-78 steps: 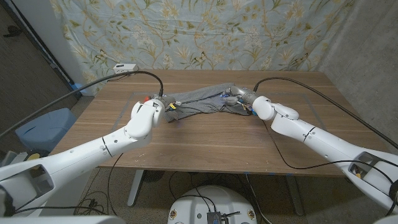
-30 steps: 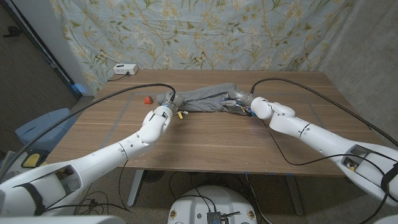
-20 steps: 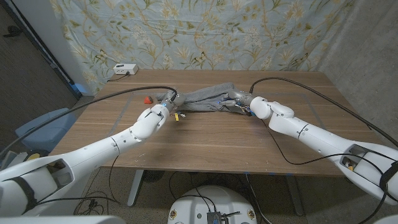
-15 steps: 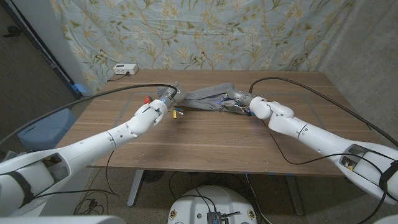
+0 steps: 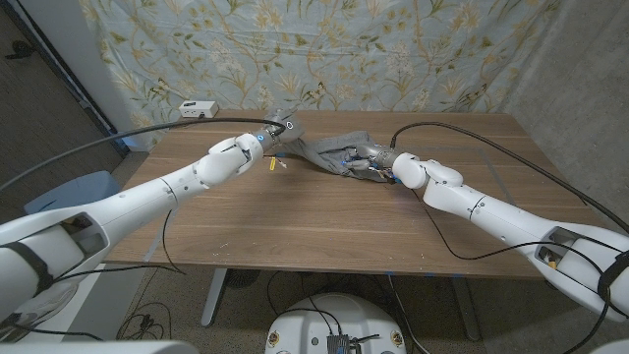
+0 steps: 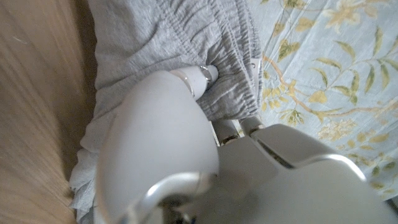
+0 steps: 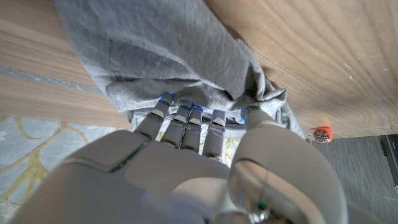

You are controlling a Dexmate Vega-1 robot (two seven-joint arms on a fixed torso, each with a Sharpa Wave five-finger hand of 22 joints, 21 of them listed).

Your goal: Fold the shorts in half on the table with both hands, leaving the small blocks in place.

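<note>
Two hands work one pair of grey shorts [image 5: 329, 152] at the far middle of the wooden surface [image 5: 324, 221]. Nearest of them, the right hand [image 5: 378, 165] lies low on the wood at the right end of the cloth. In the right wrist view its fingers [image 7: 186, 121] are curled into a bunched fold of the grey fabric [image 7: 168, 56], tips buried under the edge, so the hand grips the shorts there. That same view shows a small red block [image 7: 321, 134] on the wood, apart from the cloth.

A little farther back and to the left, the left hand [image 5: 270, 136] is raised above the surface, with the left end of the shorts lifted up with it toward the far edge. From that hand the fabric slopes down to the right and lies on the wood near the right hand. In the left wrist view the gathered waistband [image 6: 230, 68] lies right against the fingers [image 6: 202, 78], one tip pressed into the cloth; the hand holds the shorts. Just beside the left hand, a small yellow tag hangs from its wiring, above the wood.

Beyond, a white box [image 5: 199, 107] sits at the far left corner, before a flowered cloth backdrop [image 5: 324, 49].
</note>
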